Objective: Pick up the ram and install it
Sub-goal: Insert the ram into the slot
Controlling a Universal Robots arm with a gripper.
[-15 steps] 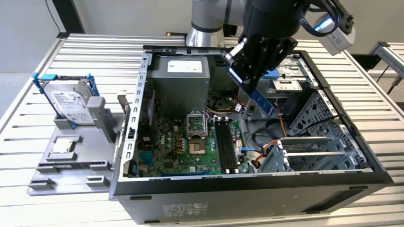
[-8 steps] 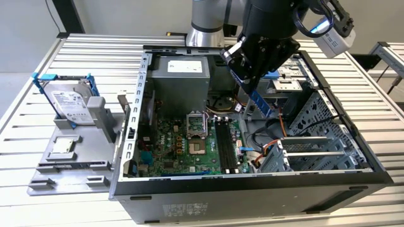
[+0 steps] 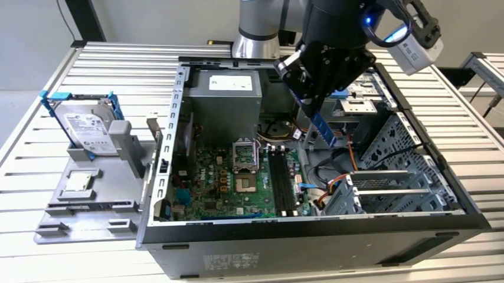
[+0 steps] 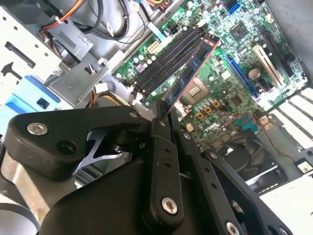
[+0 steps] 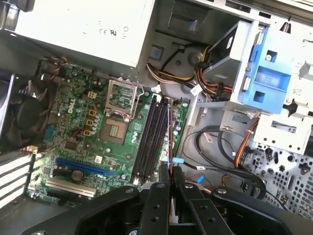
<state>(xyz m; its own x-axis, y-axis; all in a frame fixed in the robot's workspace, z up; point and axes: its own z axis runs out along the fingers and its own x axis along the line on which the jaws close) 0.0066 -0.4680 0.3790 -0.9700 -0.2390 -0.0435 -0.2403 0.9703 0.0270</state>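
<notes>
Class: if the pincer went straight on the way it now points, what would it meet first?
Probably the black memory slots on the motherboard: the ram clamped in the pincer points at them, so its free edge would touch first. Which slot, I cannot tell.

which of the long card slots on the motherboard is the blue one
The blue slot is the one closest to the processor socket in the first wrist view. Its neighbour, farther from the socket, is pale grey.
</notes>
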